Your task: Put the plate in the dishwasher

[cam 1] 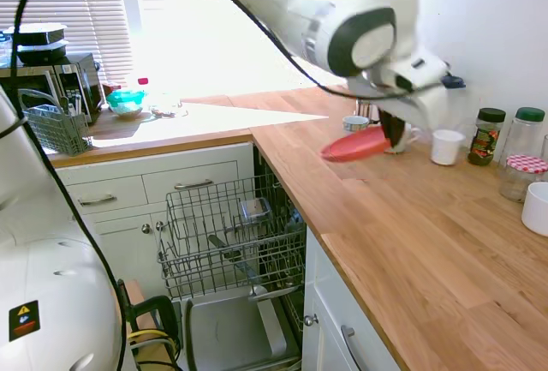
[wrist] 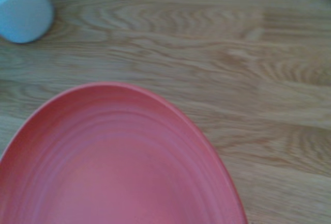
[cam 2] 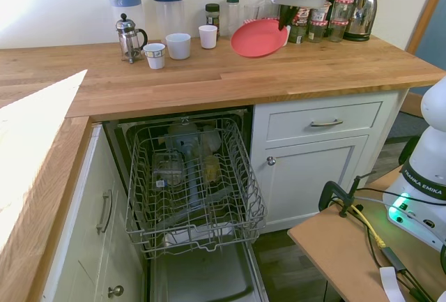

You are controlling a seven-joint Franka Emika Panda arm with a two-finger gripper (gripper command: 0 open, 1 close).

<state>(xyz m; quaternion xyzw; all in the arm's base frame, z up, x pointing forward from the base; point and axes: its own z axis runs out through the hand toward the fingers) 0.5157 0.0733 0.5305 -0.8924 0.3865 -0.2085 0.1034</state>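
Tool (cam 2: 284,23) grips the plate (cam 2: 258,38) by its rim, fingers closed on the edge nearest the jars, so the plate hangs tilted above the worktop (cam 2: 209,72), clear of the mugs. That edge hold probably suits slotting it upright between tines. Dishwasher (cam 2: 191,176) stands open below, its rack (cam 1: 231,234) pulled out, well apart from the plate, so carrying and lowering remain.
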